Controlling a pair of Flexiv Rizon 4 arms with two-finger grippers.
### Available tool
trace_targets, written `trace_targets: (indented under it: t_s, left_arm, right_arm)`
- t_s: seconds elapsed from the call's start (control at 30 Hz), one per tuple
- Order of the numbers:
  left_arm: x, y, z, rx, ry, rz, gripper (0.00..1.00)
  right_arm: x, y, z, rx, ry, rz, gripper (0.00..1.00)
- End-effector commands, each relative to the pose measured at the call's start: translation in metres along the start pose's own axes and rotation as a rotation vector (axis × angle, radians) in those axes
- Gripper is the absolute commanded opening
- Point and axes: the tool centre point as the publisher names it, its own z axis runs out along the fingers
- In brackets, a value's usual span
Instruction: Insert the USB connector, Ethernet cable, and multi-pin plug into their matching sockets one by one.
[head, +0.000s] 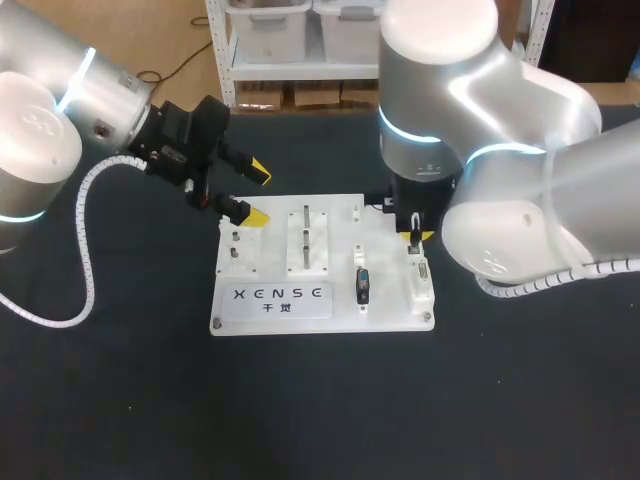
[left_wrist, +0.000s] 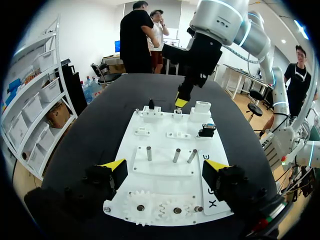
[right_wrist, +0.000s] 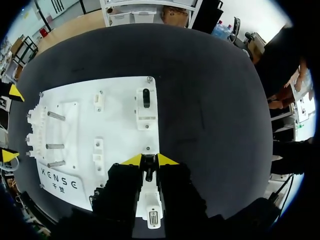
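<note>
A white board (head: 385, 305) (left_wrist: 165, 145) (right_wrist: 120, 125) lies mid-table. My right gripper (head: 413, 237) (left_wrist: 179, 103) (right_wrist: 149, 160) stands over the board's right far corner, shut on a small black plug (right_wrist: 148, 170). That plug sits at the end of a white socket block (head: 421, 285) (right_wrist: 150, 202). Another black connector (head: 363, 285) (left_wrist: 207, 130) (right_wrist: 145, 97) stands in the neighbouring white block. My left gripper (head: 257, 194) (left_wrist: 165, 167) hovers open above the board's left far corner, with nothing between its fingers.
Several upright metal pegs (head: 305, 235) (left_wrist: 176, 155) and a row of white gears (left_wrist: 155, 210) occupy the board's left half. A black wire hangs from my right gripper at the board's far edge. Dark tabletop (head: 320, 410) surrounds the board.
</note>
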Motion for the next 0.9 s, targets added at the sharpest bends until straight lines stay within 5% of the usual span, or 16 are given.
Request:
trace_targets:
  t_s: [0.03,0.9]
  left_arm:
    - [0.0,0.001,0.0,0.003,0.003,0.0,1.0]
    - [0.0,0.001,0.0,0.003,0.003,0.0,1.0]
  right_arm:
    - [0.0,-0.002,-0.001,-0.005,-0.019,0.005,0.0]
    - [0.006,-0.003,0.017,0.012,0.012,0.005,0.0]
